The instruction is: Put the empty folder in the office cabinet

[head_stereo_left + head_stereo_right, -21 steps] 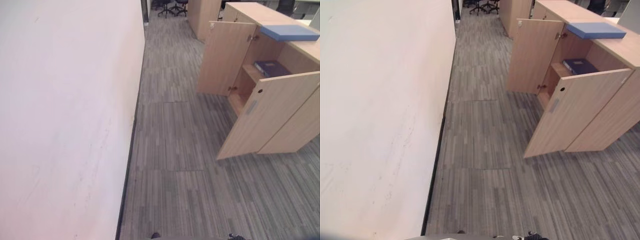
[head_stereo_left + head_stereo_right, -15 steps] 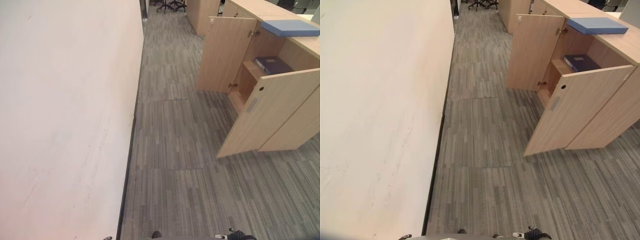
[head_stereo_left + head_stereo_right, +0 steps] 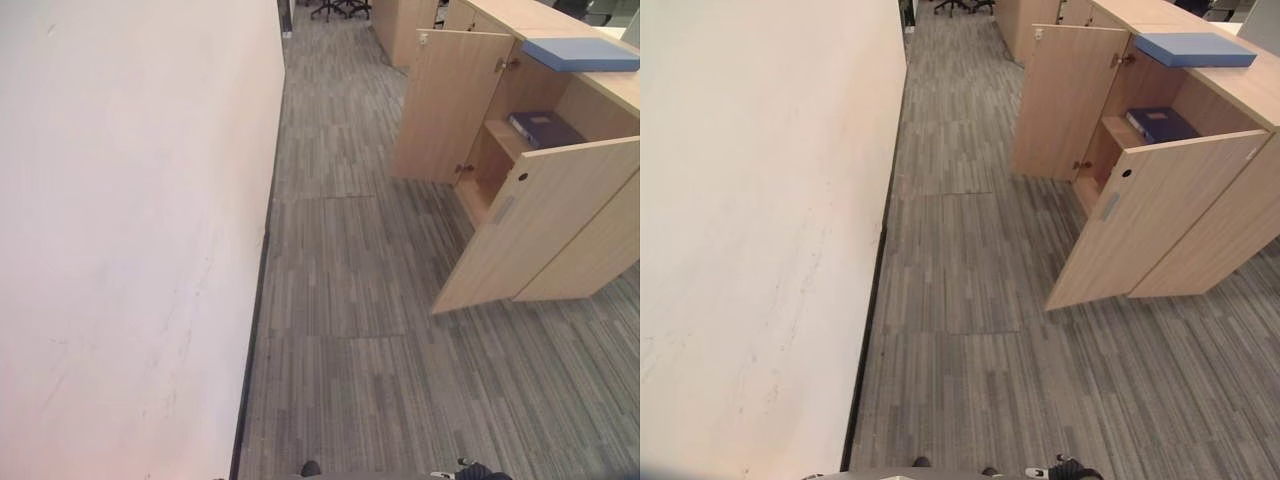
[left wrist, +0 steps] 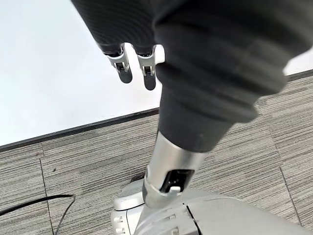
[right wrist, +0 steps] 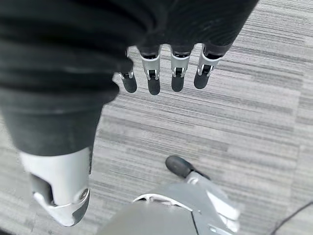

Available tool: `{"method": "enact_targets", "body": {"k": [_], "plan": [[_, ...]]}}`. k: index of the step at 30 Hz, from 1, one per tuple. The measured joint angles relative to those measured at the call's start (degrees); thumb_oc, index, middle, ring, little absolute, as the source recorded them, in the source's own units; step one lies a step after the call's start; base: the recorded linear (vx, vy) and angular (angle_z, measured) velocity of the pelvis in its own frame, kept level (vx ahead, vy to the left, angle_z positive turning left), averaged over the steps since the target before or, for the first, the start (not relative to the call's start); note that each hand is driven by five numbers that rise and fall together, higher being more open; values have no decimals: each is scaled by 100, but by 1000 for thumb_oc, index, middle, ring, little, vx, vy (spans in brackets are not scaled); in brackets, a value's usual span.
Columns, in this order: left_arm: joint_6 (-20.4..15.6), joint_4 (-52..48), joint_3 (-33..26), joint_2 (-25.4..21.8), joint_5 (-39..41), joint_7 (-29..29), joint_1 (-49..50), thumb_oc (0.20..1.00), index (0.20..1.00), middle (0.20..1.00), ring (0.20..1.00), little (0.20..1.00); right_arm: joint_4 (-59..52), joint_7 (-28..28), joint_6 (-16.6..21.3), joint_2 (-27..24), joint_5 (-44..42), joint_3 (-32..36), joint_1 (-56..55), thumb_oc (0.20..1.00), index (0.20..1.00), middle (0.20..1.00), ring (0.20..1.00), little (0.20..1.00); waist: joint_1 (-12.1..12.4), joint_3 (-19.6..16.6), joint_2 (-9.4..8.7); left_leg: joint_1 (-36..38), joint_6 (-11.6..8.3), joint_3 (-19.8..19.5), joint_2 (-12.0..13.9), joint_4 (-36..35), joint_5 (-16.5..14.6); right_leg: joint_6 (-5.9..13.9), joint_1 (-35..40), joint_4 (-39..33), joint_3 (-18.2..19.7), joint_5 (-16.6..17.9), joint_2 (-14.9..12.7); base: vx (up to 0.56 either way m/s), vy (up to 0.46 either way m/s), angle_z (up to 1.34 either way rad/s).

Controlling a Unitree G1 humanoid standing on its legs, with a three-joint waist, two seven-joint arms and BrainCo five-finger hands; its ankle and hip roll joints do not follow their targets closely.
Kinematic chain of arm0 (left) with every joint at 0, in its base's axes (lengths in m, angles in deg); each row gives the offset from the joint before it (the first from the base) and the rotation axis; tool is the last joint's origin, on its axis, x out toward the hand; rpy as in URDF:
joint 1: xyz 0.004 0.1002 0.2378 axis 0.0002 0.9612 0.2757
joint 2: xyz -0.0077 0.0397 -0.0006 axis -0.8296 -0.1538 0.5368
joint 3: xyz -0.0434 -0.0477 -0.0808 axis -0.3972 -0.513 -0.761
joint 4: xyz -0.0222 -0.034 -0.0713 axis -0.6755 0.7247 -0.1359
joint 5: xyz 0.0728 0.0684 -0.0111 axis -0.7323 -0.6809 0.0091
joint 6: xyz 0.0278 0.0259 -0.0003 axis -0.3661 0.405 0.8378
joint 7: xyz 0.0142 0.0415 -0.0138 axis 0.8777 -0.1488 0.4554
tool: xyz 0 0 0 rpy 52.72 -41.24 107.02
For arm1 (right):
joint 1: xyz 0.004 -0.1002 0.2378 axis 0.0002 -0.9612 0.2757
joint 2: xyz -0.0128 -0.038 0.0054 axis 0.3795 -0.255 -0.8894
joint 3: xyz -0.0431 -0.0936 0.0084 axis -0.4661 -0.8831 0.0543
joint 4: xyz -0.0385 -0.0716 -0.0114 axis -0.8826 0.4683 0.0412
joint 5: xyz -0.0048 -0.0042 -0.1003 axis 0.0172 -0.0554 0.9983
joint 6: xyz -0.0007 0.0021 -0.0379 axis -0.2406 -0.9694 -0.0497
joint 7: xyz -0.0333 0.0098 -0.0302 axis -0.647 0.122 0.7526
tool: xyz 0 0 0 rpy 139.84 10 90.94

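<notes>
The light blue folder (image 3: pixel 580 53) lies flat on top of the wooden office cabinet (image 3: pixel 600 250), whose two doors stand open; a dark blue binder (image 3: pixel 545 128) rests on its inner shelf. The left hand (image 4: pixel 132 61) and right hand (image 5: pixel 166 73) hang over the grey carpet (image 3: pixel 350 300), fingers straight and relaxed, holding nothing.

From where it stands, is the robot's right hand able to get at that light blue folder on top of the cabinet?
Probably not yet. The right hand hangs open over the carpet, and the blue folder lies across open floor, beyond an open cabinet door.
</notes>
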Motion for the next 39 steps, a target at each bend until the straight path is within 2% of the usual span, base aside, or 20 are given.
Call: {"method": "enact_targets", "body": {"k": [13,18,27,32,39], "plan": [[-16,-73,2,-3,-3,353,7,1000,1000,1000,1000,1000,-47,256,129,20,-669,247,-142,1000,1000,1000,1000,1000,-27,-2,9,86,-1,41,0,-40,-1,5,44,-1,48,-4,0,0,0,0],[-17,-63,3,-2,-1,379,4,1000,1000,1000,1000,1000,-37,280,128,25,-673,247,-196,1000,1000,1000,1000,1000,-69,-4,16,96,-1,45,0,-45,-1,0,50,-1,53,-1,-1,0,0,0],[-34,-10,2,0,3,362,6,1000,1000,1000,1000,1000,47,151,119,24,-915,257,-200,1000,1000,1000,1000,1000,-123,-22,36,102,-1,49,0,-45,-1,1,54,-1,58,-1,-1,0,0,0],[-35,-9,1,1,10,318,9,1000,1000,1000,1000,1000,27,-19,114,29,-1337,421,-204,1000,1000,1000,1000,1000,-136,-30,33,103,-1,51,0,-45,-1,0,55,-1,59,0,-1,0,0,0],[-35,-9,1,3,11,241,10,1000,1000,1000,1000,1000,17,-69,115,29,-1350,420,-207,1000,1000,1000,1000,1000,-139,-57,30,109,-1,57,1,-45,-1,2,57,-1,64,1,-1,0,0,0]]}}
